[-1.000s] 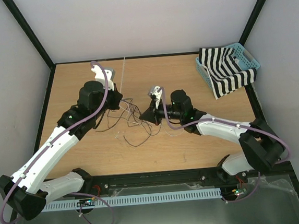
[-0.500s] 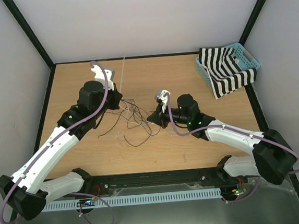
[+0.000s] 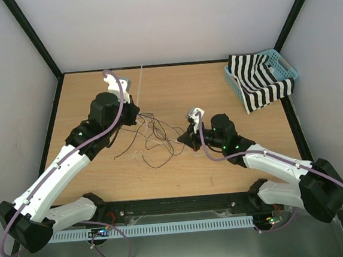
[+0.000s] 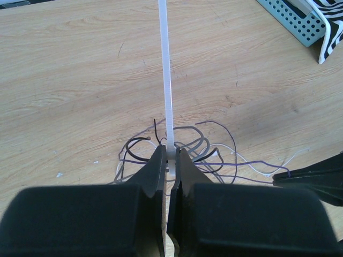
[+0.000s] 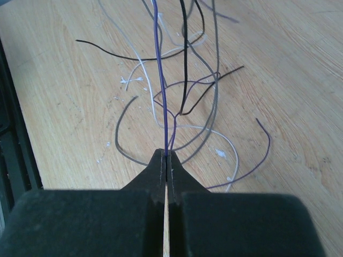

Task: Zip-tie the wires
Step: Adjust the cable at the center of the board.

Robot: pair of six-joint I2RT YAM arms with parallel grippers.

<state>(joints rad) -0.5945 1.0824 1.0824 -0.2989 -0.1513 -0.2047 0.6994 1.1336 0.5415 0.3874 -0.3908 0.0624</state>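
The zip tie (image 4: 165, 64) is a whitish strip running straight away from my left gripper (image 4: 170, 155), whose jaws are shut on its near end; from above the zip tie (image 3: 141, 80) points toward the back wall. The wires (image 3: 155, 136) hang in loose dark, grey, white and purple loops over the table's middle, just beyond the left fingertips. My right gripper (image 5: 166, 156) is shut on a purple wire (image 5: 159, 69) that stretches taut away from it. From above, the right gripper (image 3: 183, 140) sits at the right edge of the wire tangle, with my left gripper (image 3: 136, 114) at its left.
A teal basket (image 3: 284, 66) holding a black-and-white striped cloth (image 3: 258, 85) stands at the back right corner. Black frame rails border the wooden table (image 3: 204, 89). Small white flecks lie on the wood near the wires.
My right arm has drawn back to the right, dragging the purple wire with it and stretching the tangle. The left arm and zip tie have stayed still.
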